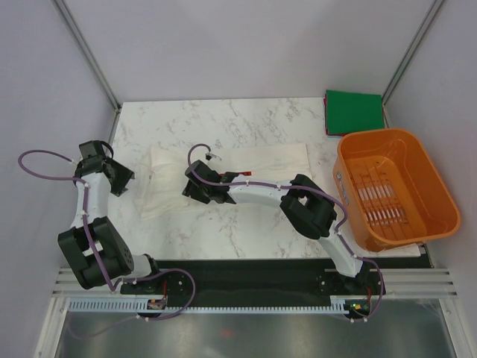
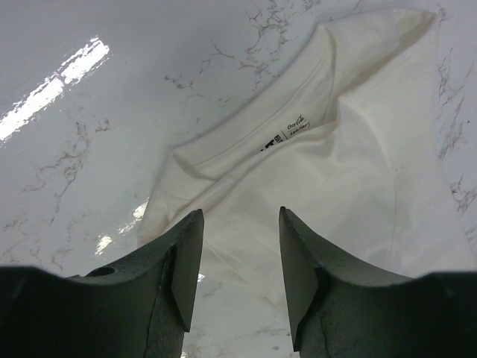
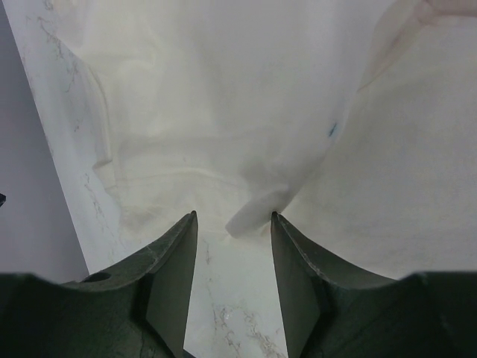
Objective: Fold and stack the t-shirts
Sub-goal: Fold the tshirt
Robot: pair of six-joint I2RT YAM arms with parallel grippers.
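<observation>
Folding looks to be the step in hand. Marble table (image 1: 223, 231) carries the white t-shirt (image 1: 261, 160), which lies crosswise mid-table and seems partly doubled lengthwise. Orange basket (image 1: 373, 136) sits at the right edge. Green t-shirt (image 1: 354, 112), folded square, lies in the far right corner. Left gripper (image 2: 238, 216) hangs at the white shirt's collar end, jaws parted, nothing between. Right gripper (image 3: 232, 216) is low over the cloth, jaws parted, a small flap at its tips, not pinched. Next, I judge: pinch an edge each, carry it across.
</observation>
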